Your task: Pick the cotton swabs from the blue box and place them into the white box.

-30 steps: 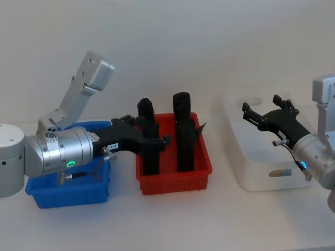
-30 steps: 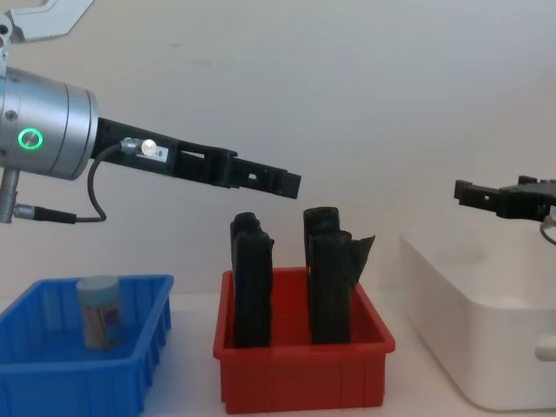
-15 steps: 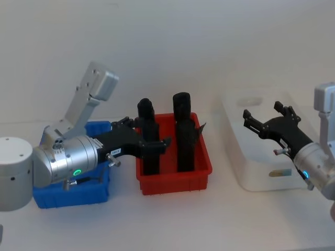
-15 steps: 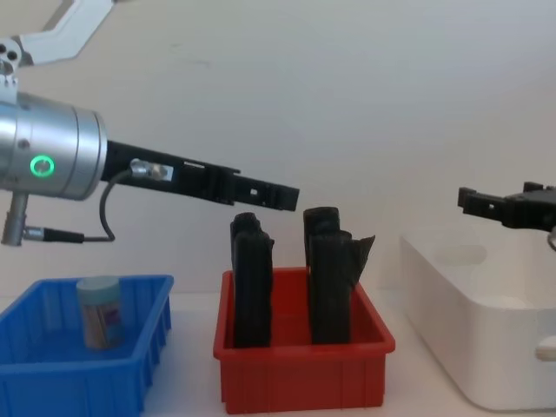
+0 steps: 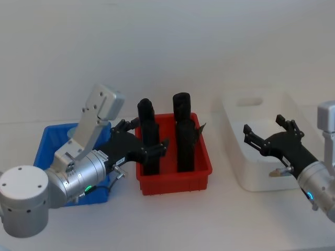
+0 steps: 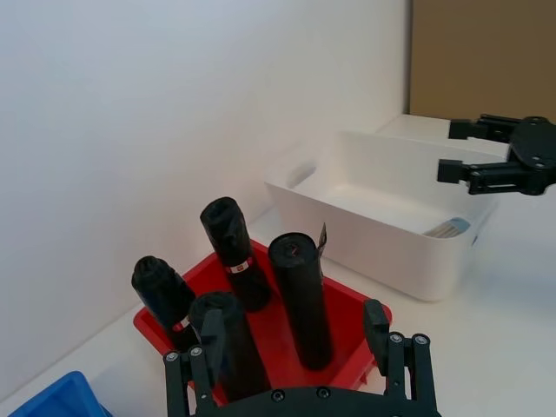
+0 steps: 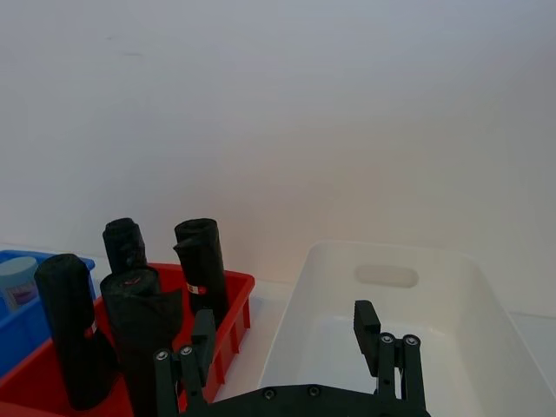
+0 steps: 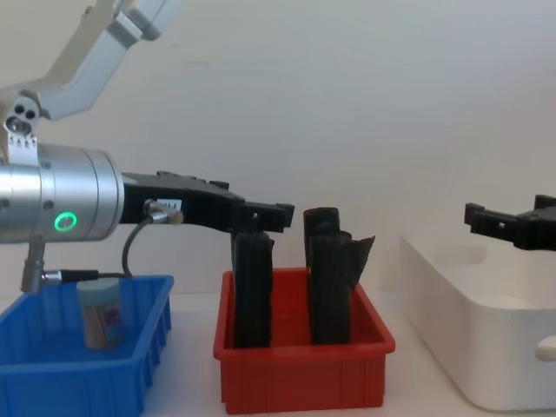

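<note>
We see the left gripper (image 5: 145, 135) raised over the seam between the blue box (image 5: 44, 144) and the red bin (image 5: 175, 184). Its fingers are spread wide and hold nothing, and its tip is level with the top of the nearer of the black rolls (image 5: 182, 130) standing in the red bin. One jar of cotton swabs (image 8: 100, 311) stands upright inside the blue box, below that arm and untouched. The right gripper (image 5: 263, 126) hangs above the white box (image 5: 250, 180), its fingers likewise wide and empty. At the near end of the white box lies a pale blue and tan thing (image 6: 452, 228) that we cannot make out.
</note>
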`<action>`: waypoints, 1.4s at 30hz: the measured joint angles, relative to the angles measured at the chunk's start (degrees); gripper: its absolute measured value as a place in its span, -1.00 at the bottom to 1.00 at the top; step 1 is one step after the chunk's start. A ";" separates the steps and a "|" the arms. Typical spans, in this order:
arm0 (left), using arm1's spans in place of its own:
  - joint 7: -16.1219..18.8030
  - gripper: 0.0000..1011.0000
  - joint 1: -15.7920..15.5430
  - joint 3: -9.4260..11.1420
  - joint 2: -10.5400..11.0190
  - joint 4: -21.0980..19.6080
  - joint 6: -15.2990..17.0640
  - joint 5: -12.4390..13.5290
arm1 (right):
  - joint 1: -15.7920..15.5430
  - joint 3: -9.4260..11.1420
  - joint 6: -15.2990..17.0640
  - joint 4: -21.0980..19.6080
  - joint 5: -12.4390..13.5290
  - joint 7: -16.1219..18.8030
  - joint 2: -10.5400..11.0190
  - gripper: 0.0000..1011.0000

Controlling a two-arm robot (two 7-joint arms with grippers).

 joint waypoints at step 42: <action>21.86 0.99 8.86 5.24 -0.78 -1.50 -19.36 4.69 | -13.92 -0.55 1.92 -16.82 -1.02 -5.00 3.12 0.98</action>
